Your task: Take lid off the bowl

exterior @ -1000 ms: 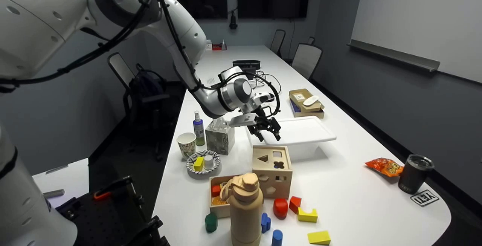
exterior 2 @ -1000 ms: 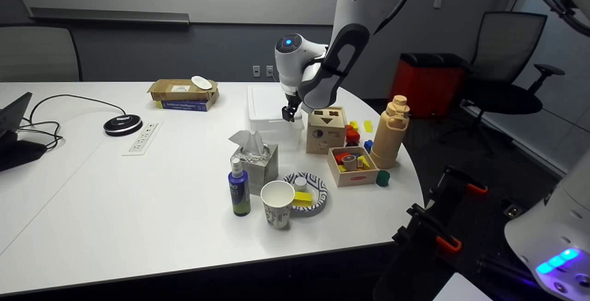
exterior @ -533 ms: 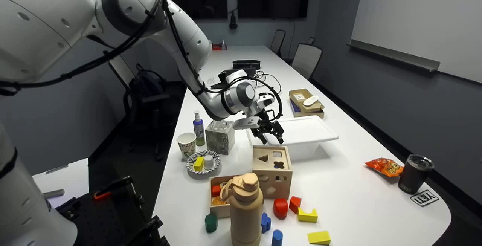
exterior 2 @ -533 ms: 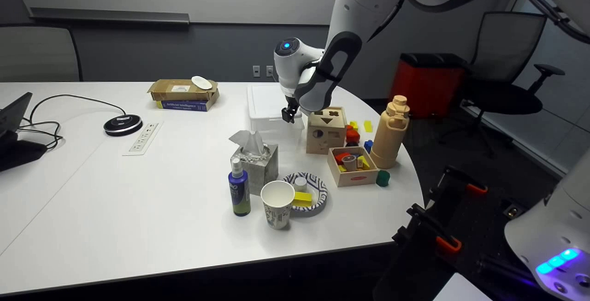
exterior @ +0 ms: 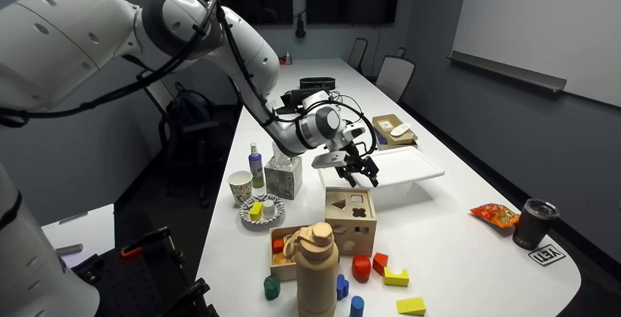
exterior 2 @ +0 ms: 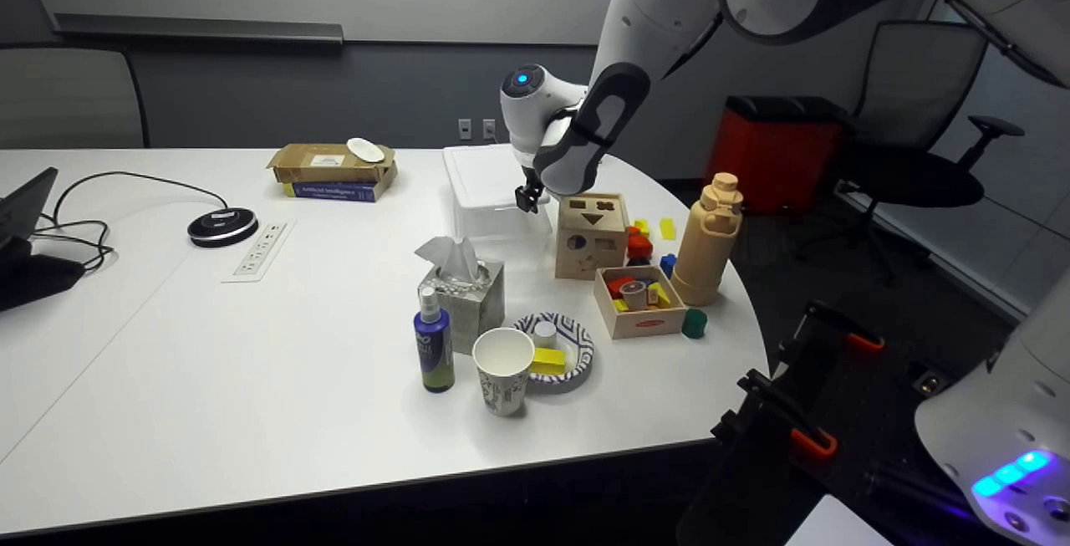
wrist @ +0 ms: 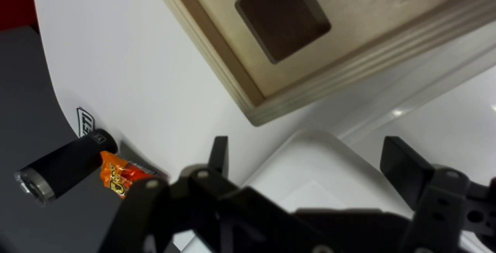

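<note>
The small patterned bowl (exterior: 279, 204) sits uncovered on the table with a yellow block (exterior: 255, 211) and a white cylinder (exterior: 269, 209) in it; it also shows in an exterior view (exterior 2: 583, 345). A white lid (exterior: 405, 164) lies on a translucent boxy container (exterior: 393, 194), shifted and slightly tilted; both exterior views show the lid (exterior 2: 487, 174). My gripper (exterior: 363, 180) is at the lid's near corner. In the wrist view my gripper (wrist: 307, 144) is open, its fingers on either side of the lid corner (wrist: 310, 171). Whether a finger touches the lid I cannot tell.
A wooden shape box (exterior: 349, 239) stands close beside the gripper and container. A tissue box (exterior 2: 476, 303), spray bottle (exterior 2: 434, 345), paper cup (exterior 2: 503, 379) and tan water bottle (exterior 2: 709, 241) stand nearby. Loose blocks, a snack bag (exterior: 496, 215) and a black tumbler (exterior: 535, 224) lie farther off.
My gripper has moved toward the container, rightward in an exterior view. The lid has slid the same way, away from the gripper, and its far right corner sits higher. The gripper stays open.
</note>
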`<state>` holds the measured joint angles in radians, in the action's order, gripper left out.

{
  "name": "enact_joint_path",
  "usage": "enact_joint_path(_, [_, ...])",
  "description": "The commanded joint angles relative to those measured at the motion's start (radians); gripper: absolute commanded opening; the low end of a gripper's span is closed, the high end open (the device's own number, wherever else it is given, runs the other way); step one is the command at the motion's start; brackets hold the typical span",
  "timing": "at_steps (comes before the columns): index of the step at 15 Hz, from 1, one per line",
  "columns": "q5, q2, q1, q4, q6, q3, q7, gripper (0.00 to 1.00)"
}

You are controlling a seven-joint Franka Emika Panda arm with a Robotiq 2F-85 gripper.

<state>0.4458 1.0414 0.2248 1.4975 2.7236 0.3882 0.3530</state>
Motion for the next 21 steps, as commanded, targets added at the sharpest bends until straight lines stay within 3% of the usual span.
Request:
enact_joint_path(1, [-0.026,0.031,-0.012,-0.068,-0.043,0.003,-0.035,1.00])
enact_joint_path(6, [-0.030,0.023,-0.018,-0.085,-0.066,-0.009,-0.046,1.00])
enact_joint_path(8, [-0.064,-0.013,-0.050,-0.078,-0.118,-0.067,-0.100,1.00])
enact_joint_path(14, [-0.224,-0.100,-0.153,-0.124,-0.438,-0.259,-0.305,1.00])
enact_joint_path(21, [-0.336,-0.337,-0.200,-0.048,-0.715,-0.355,-0.360,1.00])
